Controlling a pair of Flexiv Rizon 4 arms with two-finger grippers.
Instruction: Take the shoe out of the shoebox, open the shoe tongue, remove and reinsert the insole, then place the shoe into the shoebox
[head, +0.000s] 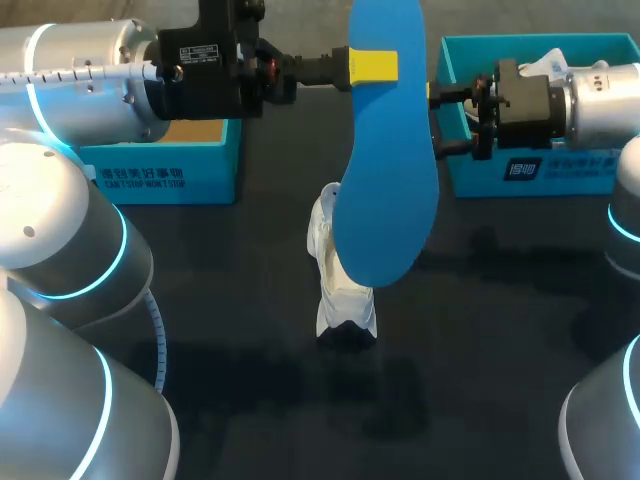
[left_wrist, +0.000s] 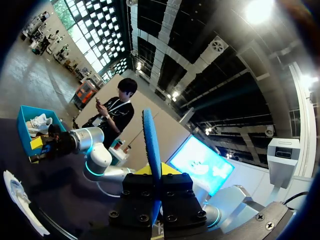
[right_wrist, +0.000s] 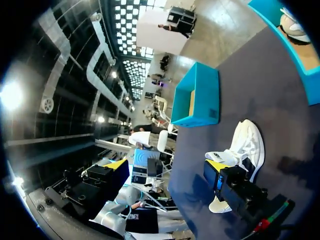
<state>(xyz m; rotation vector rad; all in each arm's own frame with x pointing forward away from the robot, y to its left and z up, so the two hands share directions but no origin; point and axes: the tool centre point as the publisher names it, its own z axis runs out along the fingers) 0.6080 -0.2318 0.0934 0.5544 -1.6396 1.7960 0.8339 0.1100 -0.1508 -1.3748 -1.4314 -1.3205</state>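
Our left hand (head: 372, 65) is clenched on a long blue foam insole (head: 385, 180) and holds it in the air above the dark counter (head: 500, 320). One yellow fingertip lies across the insole's upper part. The insole hangs lengthwise, its broad rounded end pointing down toward the counter. In the left wrist view we see it edge-on, a thin blue blade rising from between the hand's fingers.

Our right hand (head: 440, 120) comes in from the opposite side and sits well below the insole. Its two fingers are spread apart and grasp nothing. Neither fingertip touches the insole.

The white shoe (head: 345, 290) is out of the box. It lies on the counter between the two boxes, and in the head view the insole's lower end hangs in front of it and hides part of it. In the right wrist view the shoe lies on the counter just beyond one of that hand's fingers.

An open teal shoebox (head: 165, 165) with a brown cardboard floor stands at the far side of the counter, under our left arm (head: 90, 80). A second teal shoebox (head: 530, 170) stands opposite, behind our right arm (head: 600, 100). A white item (head: 555, 62) lies inside it, too hidden for us to identify.
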